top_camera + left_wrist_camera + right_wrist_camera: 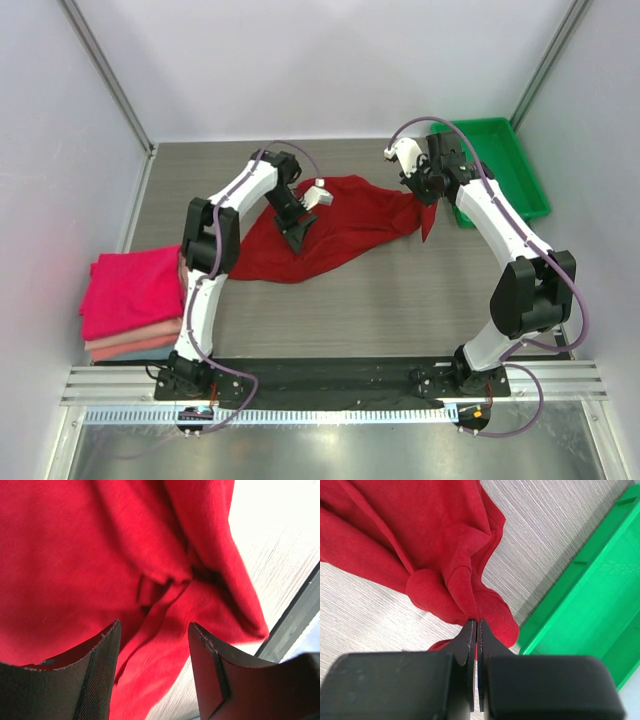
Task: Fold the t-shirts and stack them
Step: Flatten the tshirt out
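The dark crimson red t-shirt (350, 222) lies crumpled across the middle of the table. My left gripper (298, 232) hovers over its left half, jaws open. In the left wrist view both fingertips (111, 636) stand apart above the wrinkled red t-shirt (100, 555), with nothing pinched between them. My right gripper (424, 196) is shut on the shirt's right end. In the right wrist view a bunched fold of the red t-shirt (445, 540) runs into the closed right gripper (477, 624). At the table's left edge sits a folded stack with a magenta-pink t-shirt (132, 288) on top and salmon and pale pink t-shirts (130, 347) beneath.
A green plastic tray (528, 170) stands at the back right, close beside my right gripper, and its rim (555, 625) shows in the right wrist view. Grey wood-grain tabletop (380, 300) lies between the shirt and the arm bases. White walls enclose the table.
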